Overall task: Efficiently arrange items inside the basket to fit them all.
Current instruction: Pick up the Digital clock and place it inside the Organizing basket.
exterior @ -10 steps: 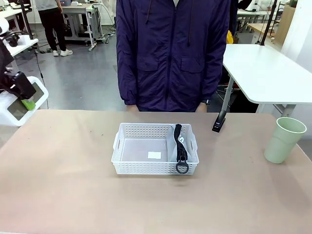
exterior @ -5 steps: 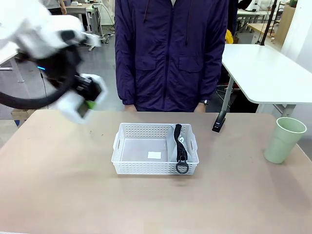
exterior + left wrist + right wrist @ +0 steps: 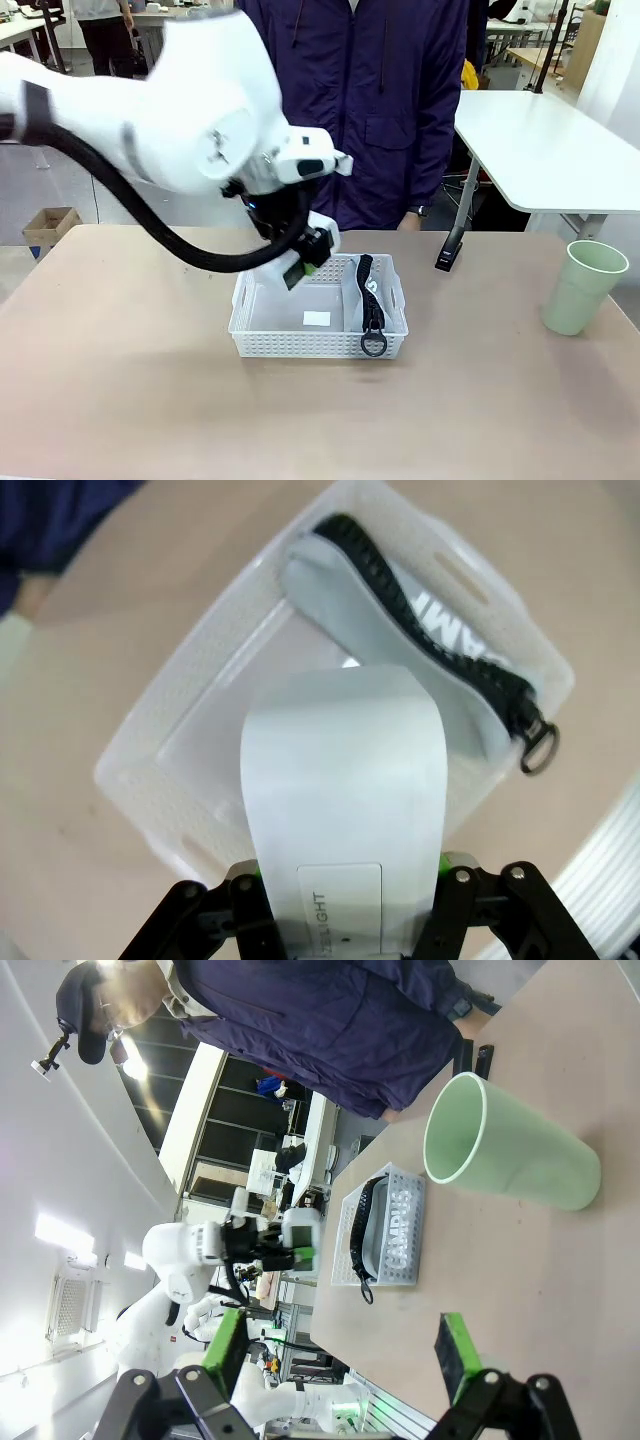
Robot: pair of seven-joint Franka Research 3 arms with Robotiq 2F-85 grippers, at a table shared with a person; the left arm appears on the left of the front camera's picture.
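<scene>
The white basket (image 3: 300, 345) sits mid-table, and the grey "CAMPUS" pouch (image 3: 362, 292) stands on edge along its right side, black strap and ring draped over the front rim. My left gripper (image 3: 308, 258) hovers above the basket's left half, shut on the white box (image 3: 291, 274). In the left wrist view the box (image 3: 345, 790) juts out between the fingers over the basket (image 3: 165, 735) and the pouch (image 3: 400, 650). A black stapler (image 3: 450, 250) lies at the far right, and the pale green cup (image 3: 583, 287) stands upright to the right of it. My right gripper (image 3: 340, 1360) is open, off the cup (image 3: 510, 1160).
A person in a dark blue jacket (image 3: 355, 110) stands at the far edge, right behind the basket. The left arm's bulky white links (image 3: 190, 110) reach over the table's left half. Bare tabletop (image 3: 320, 420) lies in front of the basket.
My left arm has swung from the far left edge across the table to above the basket, carrying the white box. The basket, pouch, stapler and cup have not moved.
</scene>
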